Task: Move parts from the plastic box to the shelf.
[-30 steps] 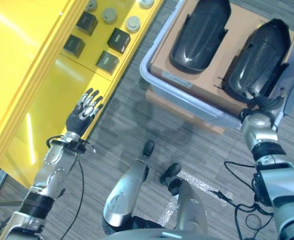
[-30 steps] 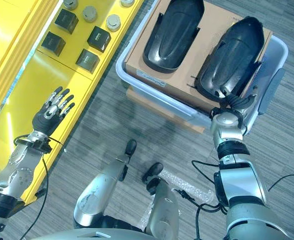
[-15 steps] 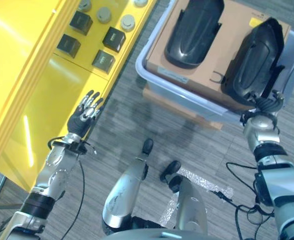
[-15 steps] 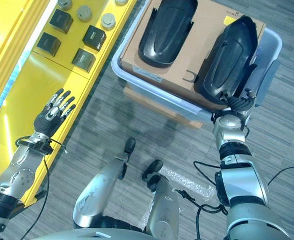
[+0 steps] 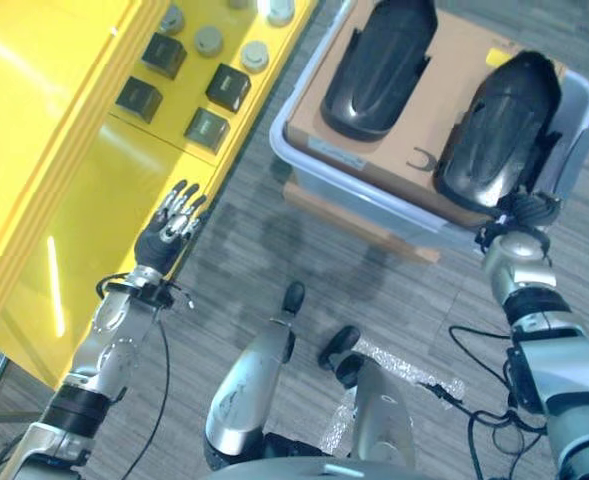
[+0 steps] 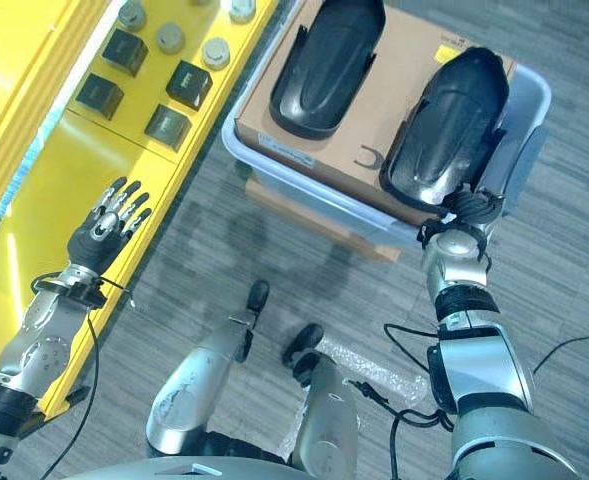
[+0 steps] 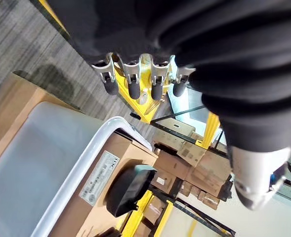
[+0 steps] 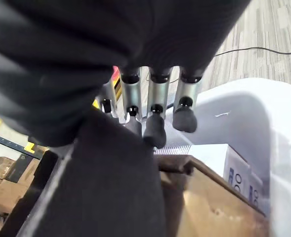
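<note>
Your right hand point(image 6: 471, 207) sits at the near right corner of the plastic box point(image 6: 236, 150), at the near end of the right-hand black part point(image 6: 436, 130). In the right wrist view its fingers point(image 8: 153, 129) curl down over the dark edge of that part, so you have it in a grip. The part tilts on the cardboard carton point(image 6: 394, 75) that lies in the box, its far end toward the box's far right corner.

The second black part point(image 6: 326, 65) lies on the cardboard's left half, apart from the first and untouched.

Your left hand point(image 5: 166, 230) hovers over the near edge of the yellow shelf point(image 5: 64, 150), fingers straight and spread, holding nothing. It is well apart from the box.

Farther along the shelf, four small dark blocks point(image 5: 228, 87) sit in two pairs near the edge that faces the box, and round grey pieces point(image 5: 208, 40) stand in a row just beyond them.

The box stands on the floor beside the shelf, on a flat brown board point(image 6: 314, 220) that shows under its near side.
</note>
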Controlling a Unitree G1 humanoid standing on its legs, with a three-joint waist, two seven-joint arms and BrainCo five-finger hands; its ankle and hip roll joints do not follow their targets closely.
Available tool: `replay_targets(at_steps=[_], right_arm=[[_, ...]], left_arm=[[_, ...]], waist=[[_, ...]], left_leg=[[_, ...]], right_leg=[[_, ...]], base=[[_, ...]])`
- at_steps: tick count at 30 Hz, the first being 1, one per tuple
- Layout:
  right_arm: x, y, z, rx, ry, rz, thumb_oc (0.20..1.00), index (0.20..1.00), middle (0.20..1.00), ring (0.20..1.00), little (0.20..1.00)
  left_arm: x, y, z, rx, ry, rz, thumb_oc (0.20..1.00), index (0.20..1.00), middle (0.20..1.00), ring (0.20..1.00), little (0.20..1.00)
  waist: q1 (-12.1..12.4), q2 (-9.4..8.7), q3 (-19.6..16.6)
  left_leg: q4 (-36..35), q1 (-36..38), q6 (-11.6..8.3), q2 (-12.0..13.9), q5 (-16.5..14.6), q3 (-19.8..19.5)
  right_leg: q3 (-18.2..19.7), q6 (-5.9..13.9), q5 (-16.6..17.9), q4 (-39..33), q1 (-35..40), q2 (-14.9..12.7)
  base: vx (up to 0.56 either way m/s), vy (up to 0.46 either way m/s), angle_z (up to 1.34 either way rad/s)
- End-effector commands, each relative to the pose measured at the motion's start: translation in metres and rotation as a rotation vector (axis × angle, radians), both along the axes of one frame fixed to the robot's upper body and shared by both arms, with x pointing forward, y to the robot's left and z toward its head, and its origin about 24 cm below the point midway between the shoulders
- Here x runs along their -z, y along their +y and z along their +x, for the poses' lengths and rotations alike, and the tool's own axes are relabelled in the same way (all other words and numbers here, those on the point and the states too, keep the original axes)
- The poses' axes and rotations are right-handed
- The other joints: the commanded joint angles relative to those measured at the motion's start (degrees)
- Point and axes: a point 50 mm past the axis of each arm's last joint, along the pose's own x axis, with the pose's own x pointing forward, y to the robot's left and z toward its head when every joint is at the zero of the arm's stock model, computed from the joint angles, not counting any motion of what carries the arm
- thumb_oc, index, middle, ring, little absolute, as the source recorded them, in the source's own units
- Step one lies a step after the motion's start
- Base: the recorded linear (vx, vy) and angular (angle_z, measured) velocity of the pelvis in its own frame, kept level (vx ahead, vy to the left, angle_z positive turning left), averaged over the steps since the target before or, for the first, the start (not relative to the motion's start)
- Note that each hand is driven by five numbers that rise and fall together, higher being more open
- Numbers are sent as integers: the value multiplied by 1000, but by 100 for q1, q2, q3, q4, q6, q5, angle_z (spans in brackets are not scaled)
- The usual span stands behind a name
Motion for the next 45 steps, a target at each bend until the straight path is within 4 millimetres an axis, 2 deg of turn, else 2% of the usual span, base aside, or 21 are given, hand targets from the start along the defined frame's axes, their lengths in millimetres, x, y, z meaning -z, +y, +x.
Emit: replay_targets(at_steps=[1,5,9,13,17,20,23,25,30,31,38,40,45], right_arm=[[-22,10,-2,-63,-177,-75,200,200,200,200,200],[-27,26,-8,-118,-247,-100,200,200,200,200,200],[-27,50,-20,-190,-307,-130,200,200,200,200,200],[-32,70,-29,-259,-369,-160,200,200,200,200,200],[-42,113,-35,-467,-446,-164,200,200,200,200,200],[-41,129,-34,-548,-431,-199,200,200,200,200,200],[-38,142,-32,-630,-432,-161,200,200,200,200,200],[-33,157,-31,-697,-420,-144,200,200,200,200,200],[-22,168,-28,-742,-368,-112,200,200,200,200,200],[-16,172,-26,-756,-348,-106,200,200,200,200,200],[-9,186,-19,-811,-298,-113,200,200,200,200,200],[-6,196,-17,-842,-280,-106,200,200,200,200,200],[-2,205,-16,-874,-261,-112,200,200,200,200,200]], left_arm=[[-18,4,-9,-1,-116,-35,1000,1000,1000,1000,1000],[-19,8,-17,-2,-102,-44,1000,1000,1000,1000,1000],[-17,11,-22,-5,-58,-50,1000,1000,1000,1000,1000],[-15,5,-22,19,-11,-66,1000,1000,1000,1000,1000],[-9,-20,-11,54,89,-75,1000,1000,1000,1000,1000],[-10,-33,1,52,134,-95,1000,1000,1000,1000,1000],[-12,-49,16,59,199,-126,1000,1000,1000,1000,1000],[-4,-64,27,44,271,-125,1000,1000,1000,1000,1000],[-2,-79,35,82,267,-117,1000,1000,1000,1000,1000],[-5,-87,36,80,250,-85,1000,1000,1000,1000,1000],[-19,-102,42,76,149,37,1000,1000,1000,1000,1000],[-28,-111,43,97,100,77,1000,1000,1000,1000,1000],[-33,-123,42,142,79,107,1000,1000,1000,1000,1000]], waist=[[36,-134,-162],[15,-222,-420],[-54,-321,-835],[-139,-377,-1221],[-429,-394,-1826],[-604,-373,-2054],[-789,-360,-2252],[-955,-355,-2381],[-1096,-348,-2487],[-1125,-339,-2512],[-1175,-362,-2598],[-1191,-369,-2632],[-1209,-371,-2657]], left_leg=[[871,-451,-118,-53,-721,145],[604,-72,-109,-34,-692,119],[252,478,-108,11,-693,131],[-74,946,-112,84,-682,202],[-499,1548,-112,198,-594,344],[-685,1763,-129,223,-547,425],[-862,1979,-151,265,-512,519],[-1005,2153,-160,281,-495,599],[-1104,2276,-168,294,-500,680],[-1150,2319,-165,298,-501,710],[-1221,2391,-159,302,-536,756],[-1274,2430,-158,303,-532,775],[-1299,2456,-151,299,-540,777]], right_leg=[[220,516,700,-1230,656,-36],[217,527,711,-1444,963,-2],[254,560,723,-1720,1382,59],[285,576,741,-1956,1722,116],[423,622,811,-2116,2019,171],[495,654,854,-2191,2084,201],[575,682,899,-2283,2162,228],[636,711,956,-2372,2217,260],[690,727,990,-2457,2253,274],[694,734,1010,-2505,2271,277],[697,749,1014,-2578,2293,278],[691,754,1021,-2615,2313,289],[687,760,1017,-2627,2324,295]], base=[[0,0,0],[29,-19,-1],[68,-20,-4],[60,-4,-6],[59,23,-18],[30,25,-25],[18,-1,-23],[10,-22,-34],[2,-26,-19],[-2,-27,-6],[4,-10,-1],[0,0,0],[0,0,0]])
